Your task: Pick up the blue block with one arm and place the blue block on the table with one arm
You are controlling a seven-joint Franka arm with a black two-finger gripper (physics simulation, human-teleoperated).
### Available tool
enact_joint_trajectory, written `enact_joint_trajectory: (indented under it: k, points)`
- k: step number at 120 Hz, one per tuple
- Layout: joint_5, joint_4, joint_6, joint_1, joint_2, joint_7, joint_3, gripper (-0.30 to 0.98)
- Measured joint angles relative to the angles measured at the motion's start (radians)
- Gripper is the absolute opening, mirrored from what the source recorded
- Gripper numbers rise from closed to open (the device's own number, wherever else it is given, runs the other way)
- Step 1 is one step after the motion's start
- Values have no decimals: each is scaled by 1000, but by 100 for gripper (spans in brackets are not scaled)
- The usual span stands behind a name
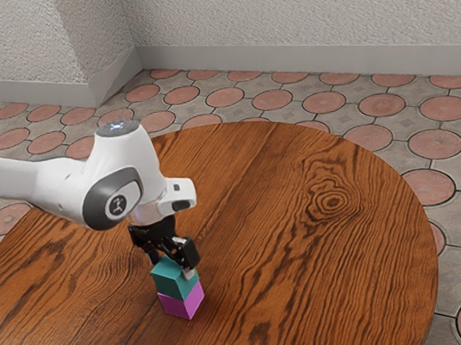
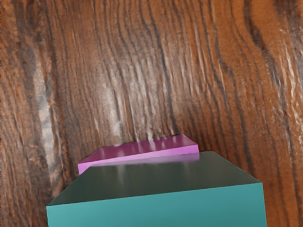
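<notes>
teal-blue block (image 1: 168, 281), roughly cube-shaped with near-equal sides, one upright edge facing six o'clock in the exterior view, sitting atop the magenta block (image 1: 182, 305), at six o'clock beneath the gripper (image 1: 171, 267), whether that is open or closed i cannot tell

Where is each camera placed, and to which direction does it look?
Exterior view: placed above table height at the arm's side, looking obliquely down over the round wooden table toward the wall. The white arm enters from the exterior view's left, with the black gripper at its end.
Wrist view: mounted on the arm's hand, looking down at the teal block, the magenta block and the wood grain.
Both views share the two blocks and the table.
</notes>
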State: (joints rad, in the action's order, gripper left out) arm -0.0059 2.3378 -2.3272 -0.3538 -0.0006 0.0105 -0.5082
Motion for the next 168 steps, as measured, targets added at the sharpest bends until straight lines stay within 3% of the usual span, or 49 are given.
enact_joint_trajectory:
  k: [35, 63, 94, 125, 160, 168]
  points:
    - [11, 1, -12, -10, 32, 1, -1, 68]
    - [11, 0, -19, -2, 31, 1, -2, 45]
    - [24, -33, -17, 2, 16, -9, -7, 32]
    - [124, -314, 71, 18, 252, -24, 0, 32]
    - [199, -371, 103, 22, 347, -33, 5, 33]
    - [207, -372, 107, 21, 349, -31, 5, 41]
